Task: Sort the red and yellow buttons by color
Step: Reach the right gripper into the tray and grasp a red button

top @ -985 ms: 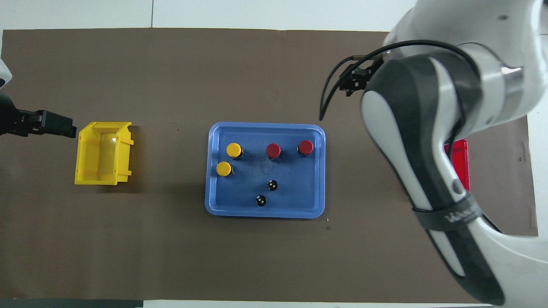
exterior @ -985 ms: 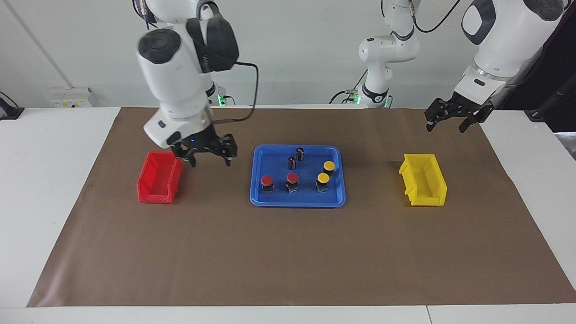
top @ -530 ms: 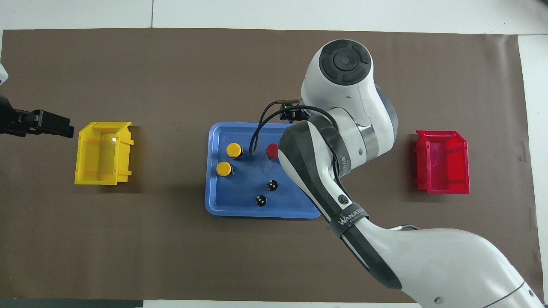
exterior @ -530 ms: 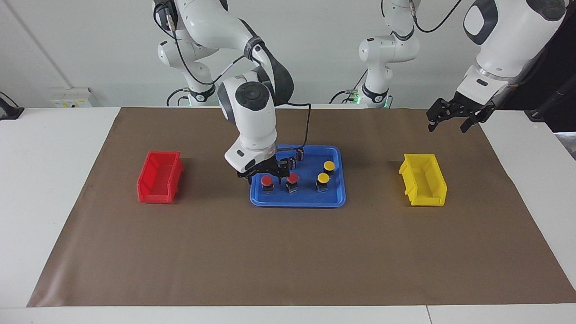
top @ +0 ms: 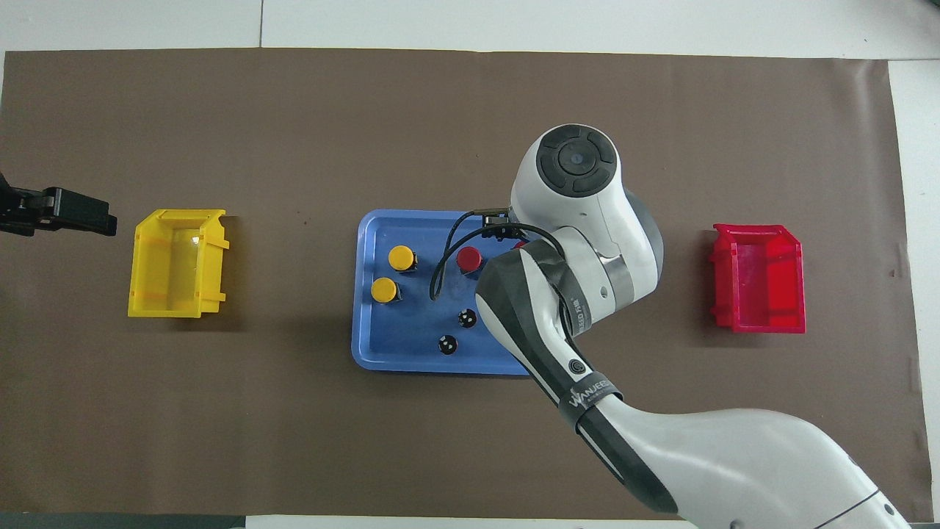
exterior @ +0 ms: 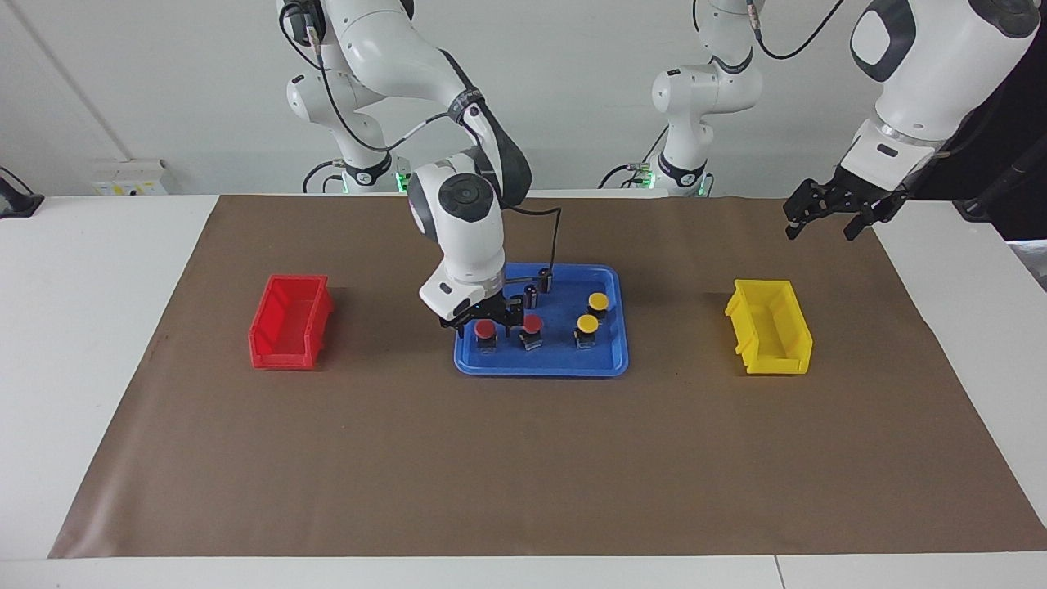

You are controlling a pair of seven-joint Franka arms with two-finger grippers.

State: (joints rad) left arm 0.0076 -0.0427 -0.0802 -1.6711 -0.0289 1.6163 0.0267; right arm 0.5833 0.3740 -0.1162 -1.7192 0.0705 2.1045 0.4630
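Observation:
Two red buttons (exterior: 485,329) (exterior: 532,324) and two yellow buttons (exterior: 599,301) (exterior: 586,324) stand in a blue tray (exterior: 556,360). My right gripper (exterior: 484,325) is open and above the tray, over the red button toward the right arm's end. It does not touch the button yet. In the overhead view the arm hides that button but for a sliver (top: 518,245). The other red button (top: 469,258) and both yellow buttons (top: 401,257) (top: 384,289) show there. My left gripper (exterior: 820,231) is open and waits in the air beside the yellow bin.
A red bin (exterior: 290,321) stands toward the right arm's end and a yellow bin (exterior: 769,337) toward the left arm's end. Two dark capless cylinders (exterior: 544,278) (exterior: 530,294) stand in the tray, nearer to the robots than the buttons. Brown paper (exterior: 523,458) covers the table.
My right gripper has swung from beside the red bin to the tray and come down above the red button. The left gripper has drifted slightly outward.

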